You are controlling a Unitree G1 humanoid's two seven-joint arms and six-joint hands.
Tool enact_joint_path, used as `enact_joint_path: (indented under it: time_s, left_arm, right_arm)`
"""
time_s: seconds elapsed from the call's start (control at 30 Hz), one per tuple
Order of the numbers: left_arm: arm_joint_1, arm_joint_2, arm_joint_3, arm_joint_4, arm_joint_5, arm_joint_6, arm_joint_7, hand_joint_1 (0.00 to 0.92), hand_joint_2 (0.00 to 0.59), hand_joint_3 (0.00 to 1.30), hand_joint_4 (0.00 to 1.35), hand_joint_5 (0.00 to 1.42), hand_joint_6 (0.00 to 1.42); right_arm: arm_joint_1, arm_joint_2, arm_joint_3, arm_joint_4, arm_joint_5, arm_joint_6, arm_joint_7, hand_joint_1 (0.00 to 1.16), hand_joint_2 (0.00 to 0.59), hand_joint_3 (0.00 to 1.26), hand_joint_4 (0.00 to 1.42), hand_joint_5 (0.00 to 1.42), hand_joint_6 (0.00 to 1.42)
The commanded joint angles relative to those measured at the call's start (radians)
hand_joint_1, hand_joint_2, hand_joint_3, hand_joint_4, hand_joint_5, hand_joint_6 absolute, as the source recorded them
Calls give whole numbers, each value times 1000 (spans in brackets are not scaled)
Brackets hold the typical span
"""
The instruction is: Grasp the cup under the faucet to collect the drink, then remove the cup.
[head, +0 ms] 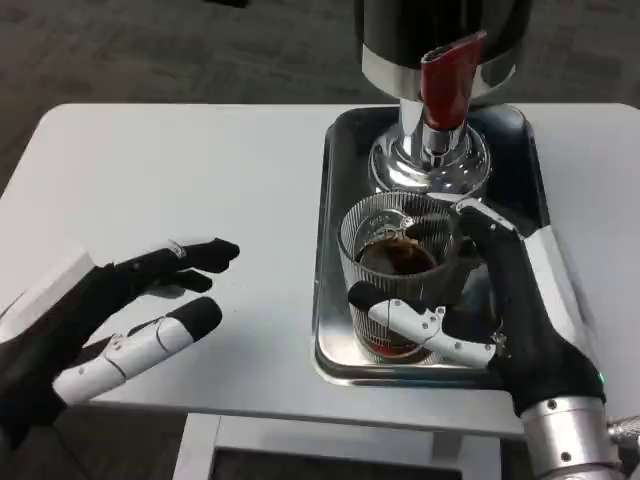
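Observation:
A clear ribbed cup (400, 275) with dark drink in it stands over the near half of the silver tray (335, 180). My right hand (490, 300) grips it, thumb across its near side and fingers around its far right side. Behind it rises the dispenser with its chrome base (430, 160) and red faucet lever (447, 85); the cup sits a little nearer to me than the faucet. My left hand (110, 320) hovers open over the table at the near left, fingers spread, holding nothing.
The white table (180, 180) stretches bare to the left of the tray. Its near edge runs just below the tray's front rim. The dispenser's black and chrome body (440, 35) stands at the back of the tray.

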Motion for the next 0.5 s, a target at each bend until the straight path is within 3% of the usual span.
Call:
enact_joint_path:
  time_s: [0.03,0.3,0.5]
  left_arm:
    - [9,13,5,20,-2,-18,-5,0,102,259,232,273,259]
    - [-16,16,-1,41,-3,-30,-8,0,106,256,232,273,259]
    - [-53,19,-18,53,3,-38,-11,0,106,256,232,273,259]
  right_arm:
    - [40,13,-10,19,4,-34,-30,756,229,710,922,1109,1356]
    - [50,19,-37,20,21,-83,-67,801,218,888,1087,1293,1424]
    - [55,21,-57,-14,41,-82,-46,812,201,956,1160,1352,1424]
